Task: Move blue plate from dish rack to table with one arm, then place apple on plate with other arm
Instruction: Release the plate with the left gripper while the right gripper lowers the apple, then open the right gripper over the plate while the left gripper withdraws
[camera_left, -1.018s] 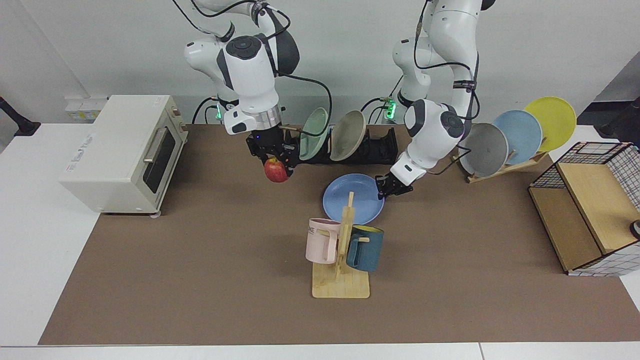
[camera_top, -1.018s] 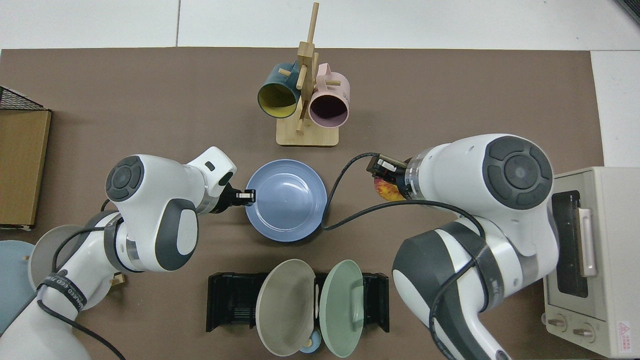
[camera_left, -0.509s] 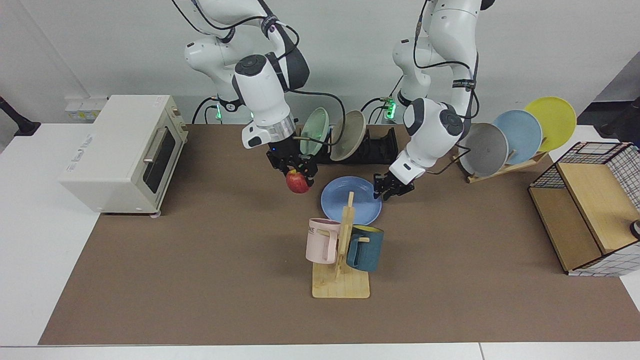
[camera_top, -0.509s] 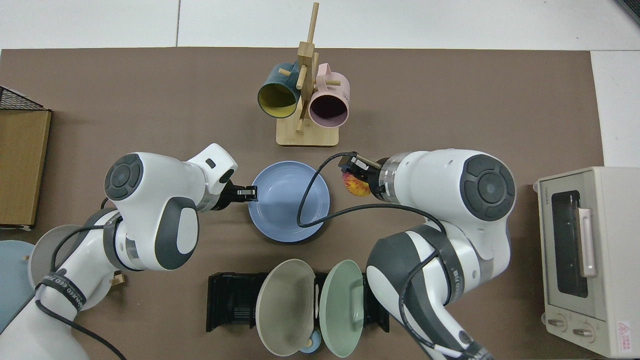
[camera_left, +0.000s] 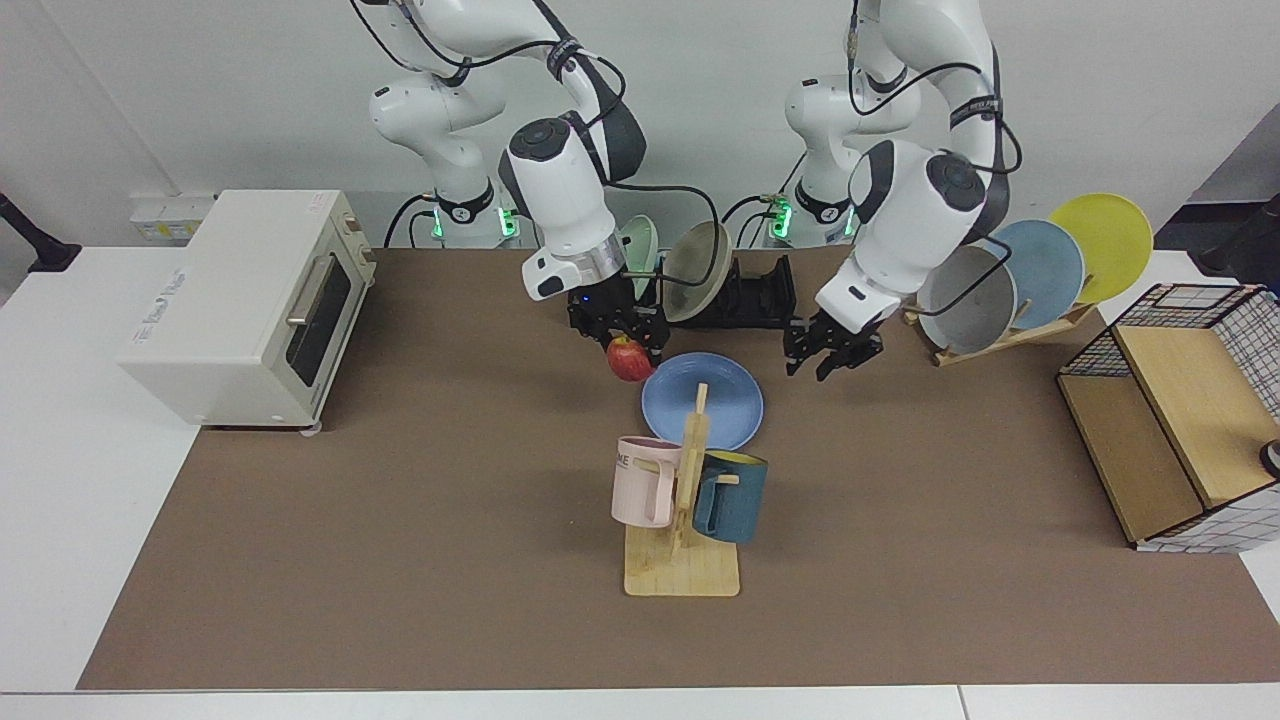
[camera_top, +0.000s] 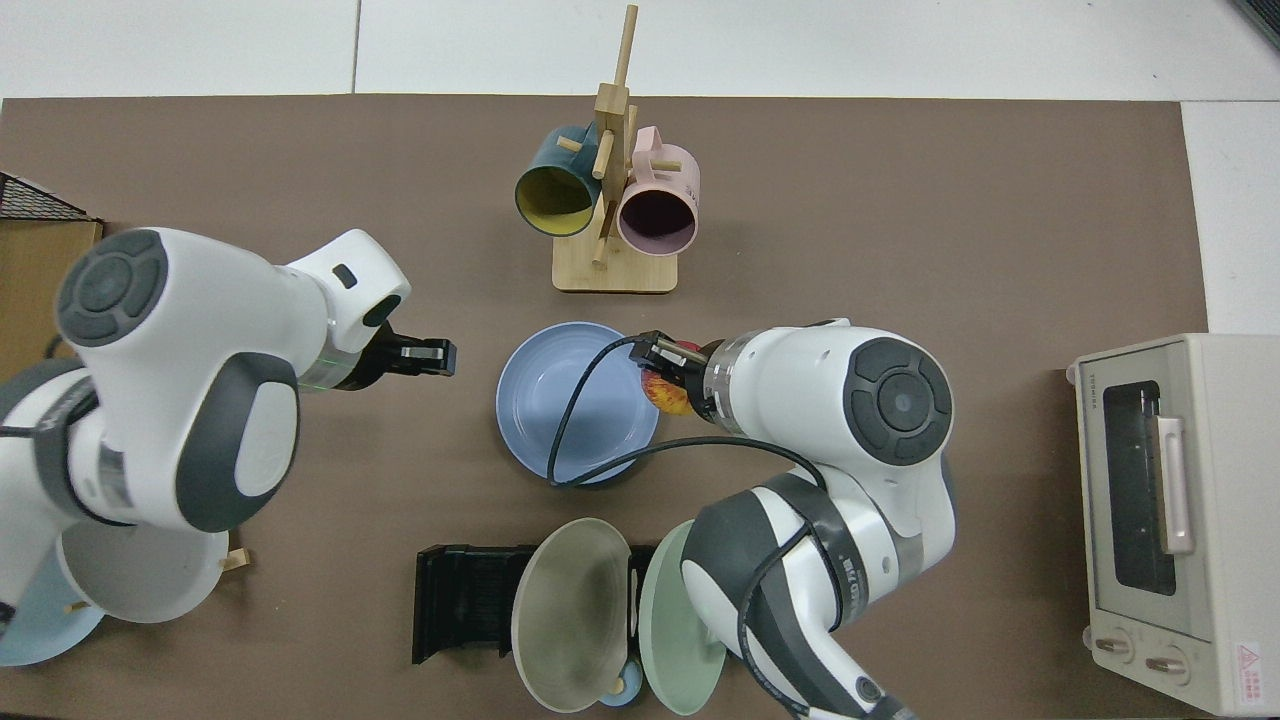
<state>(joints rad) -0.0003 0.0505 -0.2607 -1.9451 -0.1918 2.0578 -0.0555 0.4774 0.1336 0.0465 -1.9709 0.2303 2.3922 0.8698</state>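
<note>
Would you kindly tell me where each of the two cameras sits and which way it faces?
Facing view: across the table, looking at both arms' bases; right gripper holds the apple, left gripper is open.
Top view: overhead, looking straight down; arms' upper links and wrists show, bases hidden.
Shared: blue plate, dish rack, mug stand, toaster oven.

A plain white wall (camera_left: 1100, 90) backs a white counter (camera_left: 60, 480) covered by a brown mat (camera_left: 400, 560). A cream toaster oven (camera_left: 250, 300) stands at one end, a wire-and-wood crate (camera_left: 1180, 420) at the other, under even light.
</note>
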